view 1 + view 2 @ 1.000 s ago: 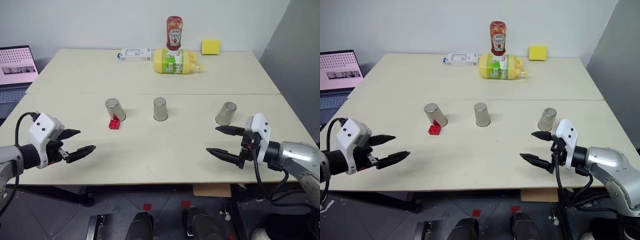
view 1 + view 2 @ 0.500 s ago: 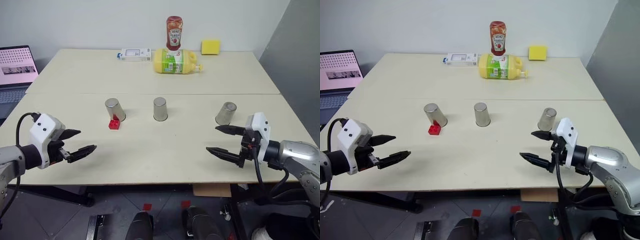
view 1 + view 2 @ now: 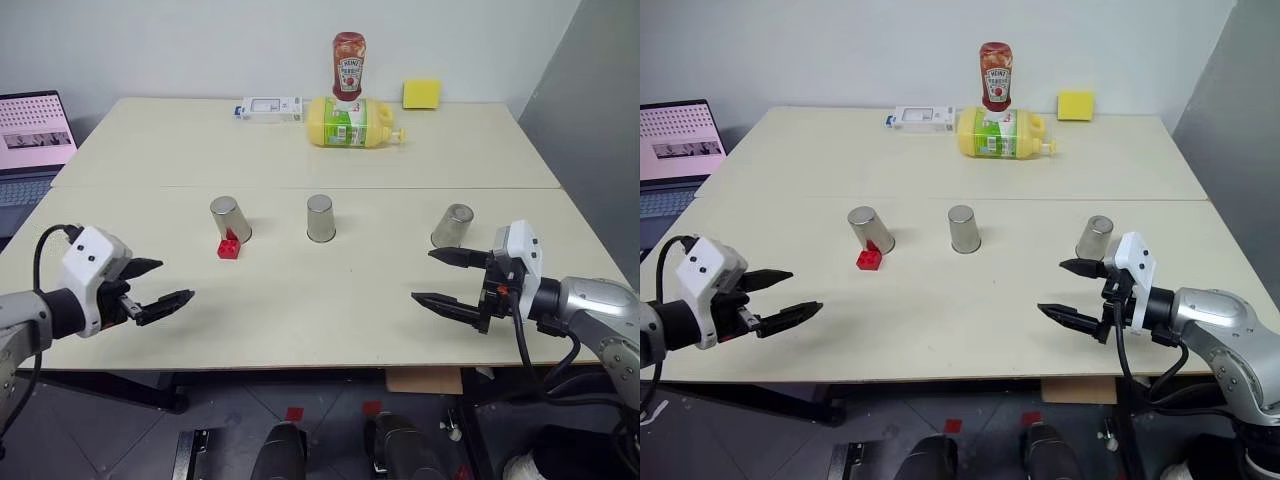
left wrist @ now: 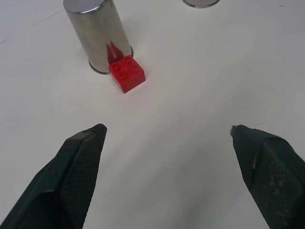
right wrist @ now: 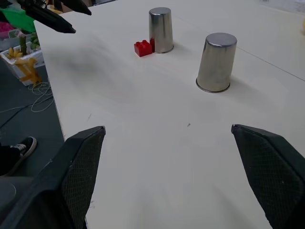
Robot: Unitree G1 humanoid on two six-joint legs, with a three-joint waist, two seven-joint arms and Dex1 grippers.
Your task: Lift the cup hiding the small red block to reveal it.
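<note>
Three shiny silver cups stand upside down in a row on the table: left cup (image 3: 229, 218), middle cup (image 3: 320, 217), right cup (image 3: 452, 226). The small red block (image 3: 229, 247) lies uncovered on the table, right against the front of the left cup (image 4: 97, 36). The left wrist view shows the block (image 4: 127, 73) ahead, between the fingers. My left gripper (image 3: 172, 281) hovers open near the table's front left, well short of the block. My right gripper (image 3: 424, 275) is open too, just in front of the right cup, holding nothing.
At the back stand a ketchup bottle (image 3: 348, 65), a yellow bottle on its side (image 3: 350, 122), a yellow sponge (image 3: 421, 93) and a white box (image 3: 269, 108). A laptop (image 3: 35, 140) sits off the table's left. A seam crosses the table (image 3: 300, 320) behind the cups.
</note>
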